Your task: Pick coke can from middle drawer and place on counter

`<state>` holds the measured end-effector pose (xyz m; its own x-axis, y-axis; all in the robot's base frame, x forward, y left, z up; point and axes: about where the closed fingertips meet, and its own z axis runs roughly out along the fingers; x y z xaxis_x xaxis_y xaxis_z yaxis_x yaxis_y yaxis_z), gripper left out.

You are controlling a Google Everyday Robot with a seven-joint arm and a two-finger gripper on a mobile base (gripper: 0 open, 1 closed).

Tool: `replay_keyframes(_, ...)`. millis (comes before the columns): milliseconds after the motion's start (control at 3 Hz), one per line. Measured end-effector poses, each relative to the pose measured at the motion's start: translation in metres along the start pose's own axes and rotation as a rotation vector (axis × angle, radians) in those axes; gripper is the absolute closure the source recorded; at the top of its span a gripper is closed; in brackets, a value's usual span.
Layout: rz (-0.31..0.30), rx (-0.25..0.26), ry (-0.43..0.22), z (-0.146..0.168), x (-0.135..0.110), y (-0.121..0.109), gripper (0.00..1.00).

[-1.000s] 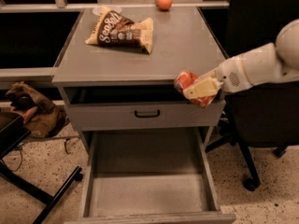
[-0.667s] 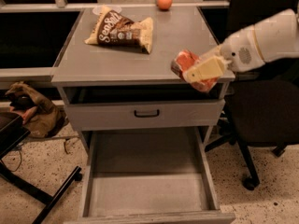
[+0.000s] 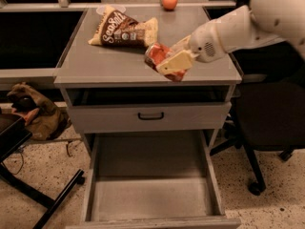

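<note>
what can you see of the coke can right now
The coke can is a small red can with pale markings and looks slightly dented. It is tilted and clamped in the tool, whose cream finger crosses its front. It is over the front right part of the grey counter, just right of the chip bag. Whether it touches the counter cannot be told.

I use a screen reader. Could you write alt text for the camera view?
The gripper holds a red coke can over the counter, near its front edge. A chip bag and an orange lie farther back; the middle drawer below stands open.
</note>
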<state>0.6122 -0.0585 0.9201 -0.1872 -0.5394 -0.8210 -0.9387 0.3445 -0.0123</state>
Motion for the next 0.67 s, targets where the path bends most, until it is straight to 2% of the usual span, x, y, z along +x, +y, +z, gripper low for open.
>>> replay_keyframes(333, -0.061, 0.021, -0.008, 0.089, 0.005, -0.033, 1.00)
replay_keyframes(667, -0.073, 0.045, -0.001, 0.107, 0.002, -0.043, 1.00)
